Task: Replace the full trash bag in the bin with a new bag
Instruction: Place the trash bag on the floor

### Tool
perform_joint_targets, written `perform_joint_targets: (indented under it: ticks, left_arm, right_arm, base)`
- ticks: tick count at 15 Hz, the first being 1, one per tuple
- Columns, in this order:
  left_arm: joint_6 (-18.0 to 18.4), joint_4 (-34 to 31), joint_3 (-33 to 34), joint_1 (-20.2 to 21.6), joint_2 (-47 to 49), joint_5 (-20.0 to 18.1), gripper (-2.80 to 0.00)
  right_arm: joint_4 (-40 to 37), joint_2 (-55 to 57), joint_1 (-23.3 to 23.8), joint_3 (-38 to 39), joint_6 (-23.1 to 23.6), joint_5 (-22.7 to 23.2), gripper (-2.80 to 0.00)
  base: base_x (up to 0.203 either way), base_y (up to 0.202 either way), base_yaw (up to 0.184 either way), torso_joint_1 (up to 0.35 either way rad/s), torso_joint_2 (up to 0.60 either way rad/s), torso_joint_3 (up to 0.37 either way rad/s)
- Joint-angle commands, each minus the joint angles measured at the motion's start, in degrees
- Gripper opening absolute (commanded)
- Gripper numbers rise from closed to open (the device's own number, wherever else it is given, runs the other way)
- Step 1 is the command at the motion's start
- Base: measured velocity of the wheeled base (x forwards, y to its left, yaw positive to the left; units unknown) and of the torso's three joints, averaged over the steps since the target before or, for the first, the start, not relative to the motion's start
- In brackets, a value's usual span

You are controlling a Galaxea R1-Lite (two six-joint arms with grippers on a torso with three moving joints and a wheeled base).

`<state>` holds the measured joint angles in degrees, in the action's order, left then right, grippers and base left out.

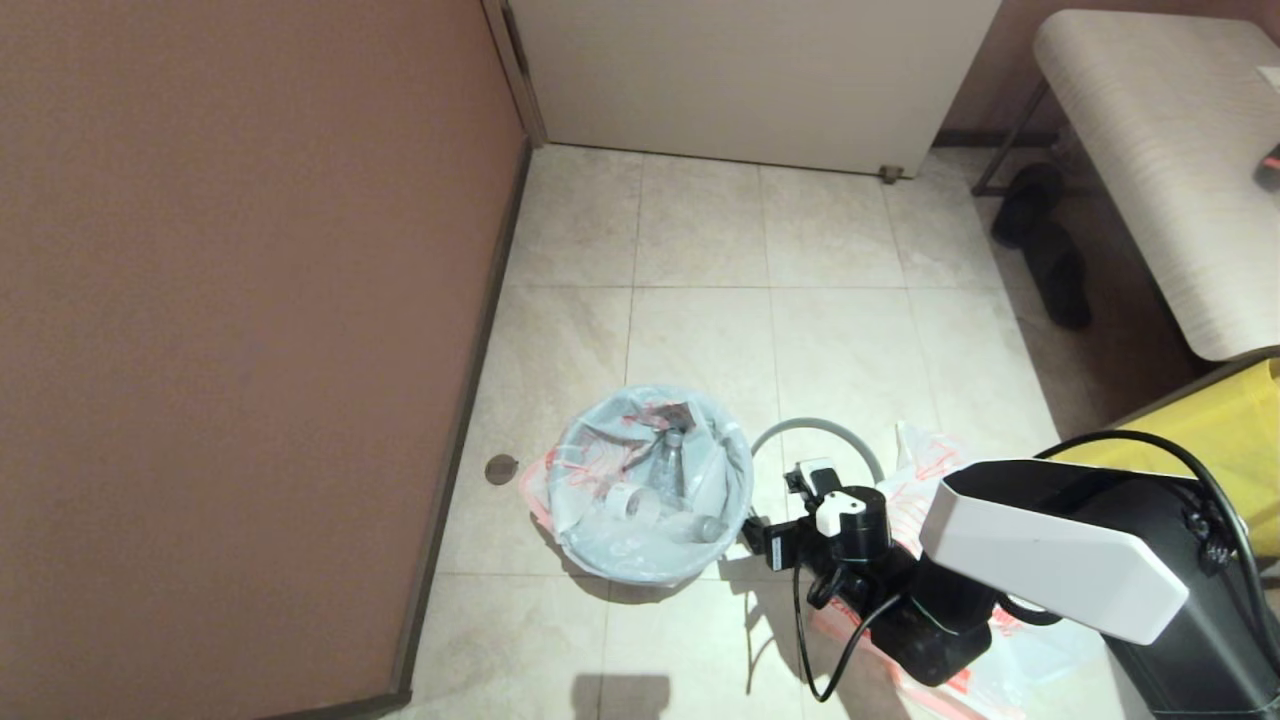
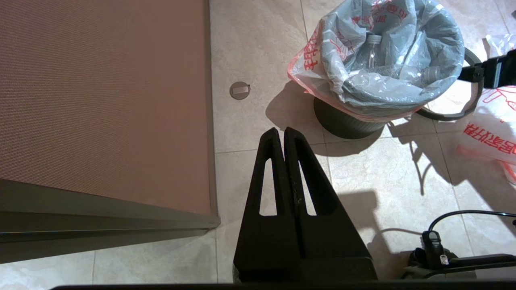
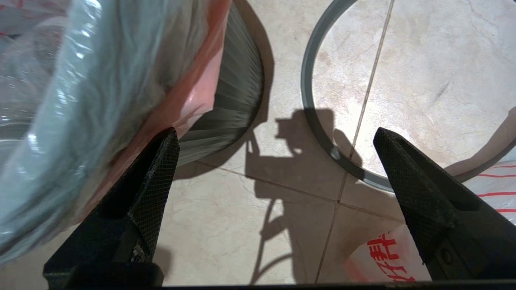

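With its grey ring rim (image 1: 820, 440) already off on the floor, the right pincer (image 3: 274, 161), spread wide (left pincer (image 2: 284, 135) clenched, parked), nears the thin translucent white full trash bag (image 1: 650, 480) in the small black bin (image 2: 346, 123); next, pinch its pink-red edge.

Translucent white trash bag (image 1: 650, 480) with pink-red handles and faint red print lines the black ribbed bin (image 2: 346, 123); grey ring (image 1: 815, 432) right of it; beige, perhaps marbled, floor tiles (image 1: 700, 330).

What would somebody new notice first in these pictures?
Probably the bin on the tiled floor near the brown wall, with the full trash bag of bottles in it. Just right of it hovers the right tool, wide open, with a grey ring lying on the floor beyond.
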<state>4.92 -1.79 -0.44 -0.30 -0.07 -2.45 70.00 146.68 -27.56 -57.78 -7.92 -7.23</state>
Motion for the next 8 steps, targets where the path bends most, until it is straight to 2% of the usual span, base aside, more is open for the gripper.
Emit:
perform_joint_targets:
  ticks: [1,4,6,8]
  left_arm:
    - [0.02,-0.05,0.0,0.02,0.07,-0.01,-2.8]
    - [0.0,-0.05,0.0,0.03,0.07,-0.01,-2.8]
    - [0.01,-0.03,0.0,-0.03,0.07,-0.01,-2.8]
    - [0.0,-0.05,0.0,-0.05,0.07,-0.01,-2.8]
  right_arm:
    - [0.4,-2.59,0.04,1.23,-0.81,0.87,0.0]
    - [0.45,-5.63,1.62,3.55,-2.01,5.53,0.0]
    - [0.08,-6.72,1.27,3.09,-7.47,6.53,0.0]
    - [0.05,-6.68,-0.47,2.62,-8.82,7.08,0.0]
  base:
    - [0.0,0.0,0.0,0.0,0.0,0.0]
    - [0.0,0.0,0.0,0.0,0.0,0.0]
    - [0.0,0.0,0.0,0.0,0.0,0.0]
    - [0.0,0.0,0.0,0.0,0.0,0.0]
